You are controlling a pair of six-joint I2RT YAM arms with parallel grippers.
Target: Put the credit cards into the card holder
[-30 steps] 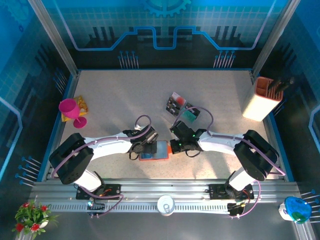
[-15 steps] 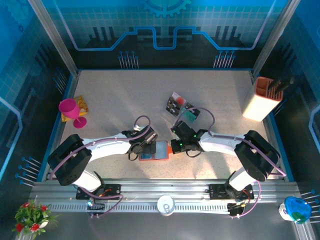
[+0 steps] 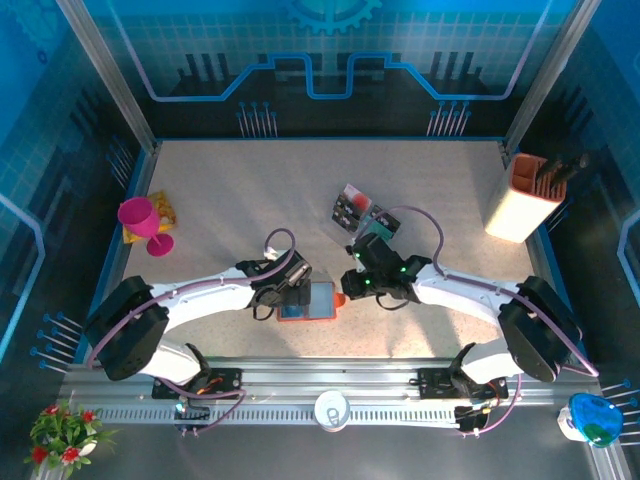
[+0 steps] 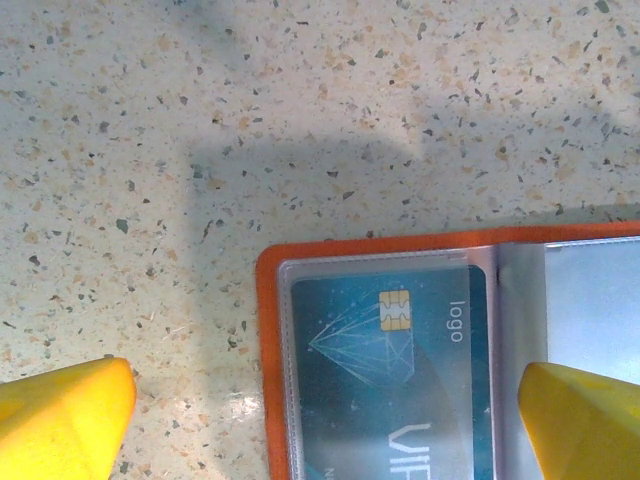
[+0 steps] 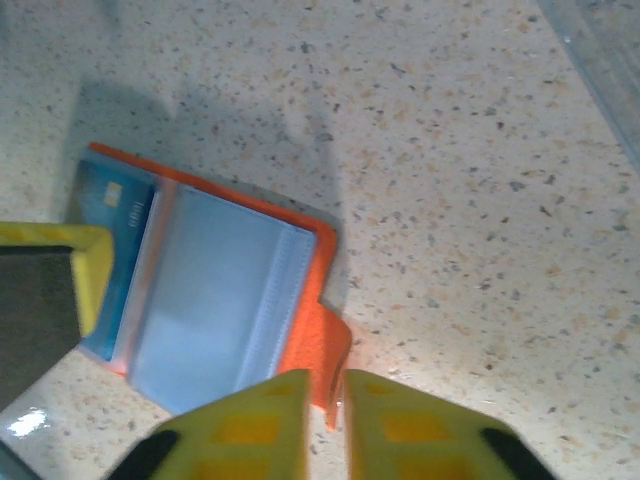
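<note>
The orange card holder (image 3: 308,301) lies open on the table (image 3: 220,200) between the arms, with one teal card (image 4: 385,365) showing in its clear left slot. The left gripper (image 4: 320,420) stands wide open astride that leaf. The right gripper (image 5: 325,430), nearly closed, is raised above the snap tab (image 5: 325,355), holding nothing. More credit cards (image 3: 352,207) lie just beyond the right arm.
</note>
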